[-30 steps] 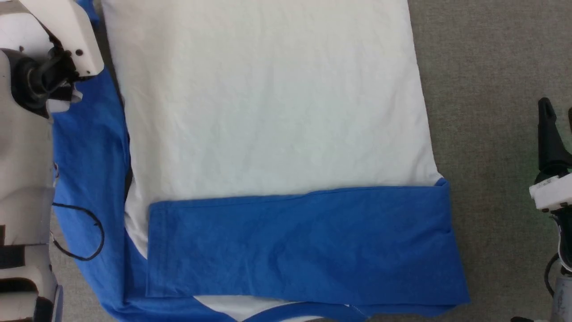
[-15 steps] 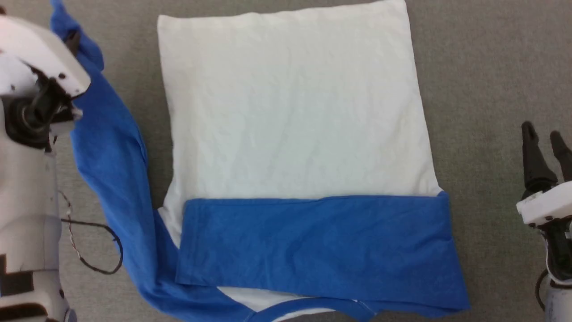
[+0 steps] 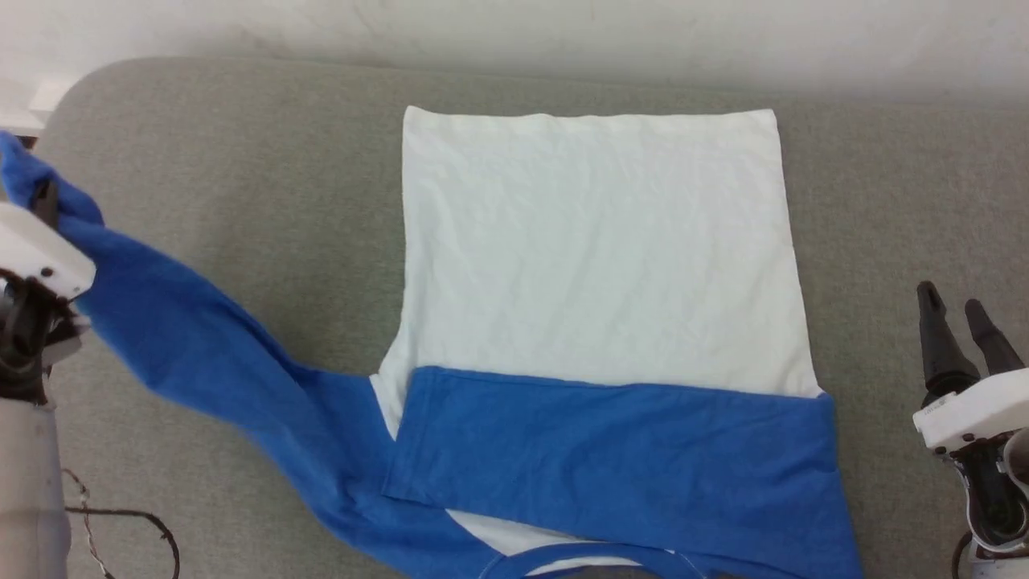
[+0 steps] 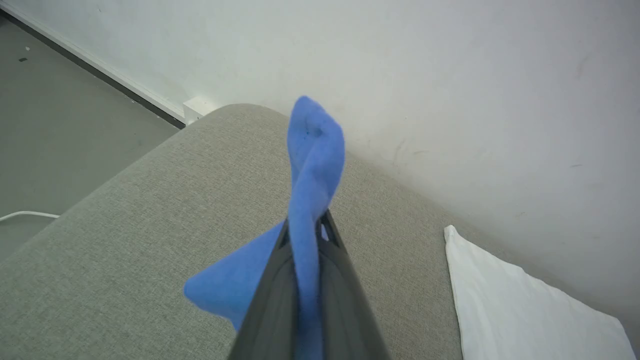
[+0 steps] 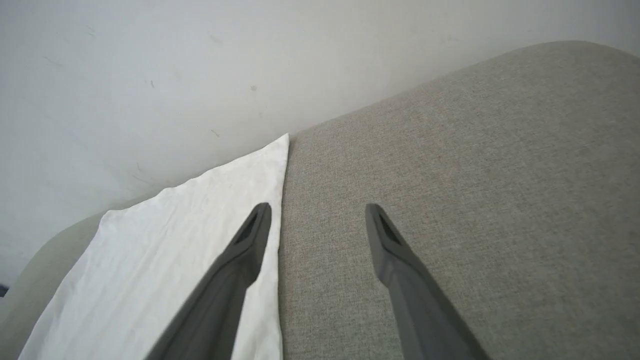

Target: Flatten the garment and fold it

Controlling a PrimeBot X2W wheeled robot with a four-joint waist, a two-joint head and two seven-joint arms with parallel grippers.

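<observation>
Your left gripper is clenched on a bright blue sleeve of the soft white long-sleeved shirt, near the left edge of the grey fabric surface, sleeve probably lifted. Shirt body lies flat mid-surface, other blue sleeve folded across it. Your right gripper hangs released near the right edge.

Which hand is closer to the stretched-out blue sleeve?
Left. The left hand is shut on the end of the sleeve; the right hand hovers open past the far side of the shirt.

Soft even light, slight blur
</observation>
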